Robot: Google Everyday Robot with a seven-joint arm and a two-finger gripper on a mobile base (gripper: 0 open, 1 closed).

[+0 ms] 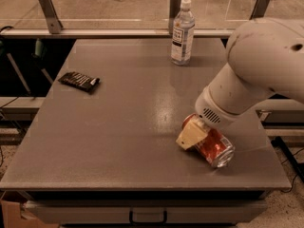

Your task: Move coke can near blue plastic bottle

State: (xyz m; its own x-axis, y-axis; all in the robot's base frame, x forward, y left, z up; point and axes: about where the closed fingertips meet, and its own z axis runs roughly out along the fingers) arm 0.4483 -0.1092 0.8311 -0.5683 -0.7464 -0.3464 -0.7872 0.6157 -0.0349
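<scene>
The coke can (216, 149) lay on its side near the tabletop's (128, 127) front right corner, the claw (195, 137) touching its far end; whether it gripped, I couldn't tell. The blue plastic bottle (182, 32) stood well apart, at the back.

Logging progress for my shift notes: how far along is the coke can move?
Done: nothing delivered. In hand: the gripper sits at the coke can, lying on its side near the front right. Left: carrying it to the blue plastic bottle, upright at the far edge.
</scene>
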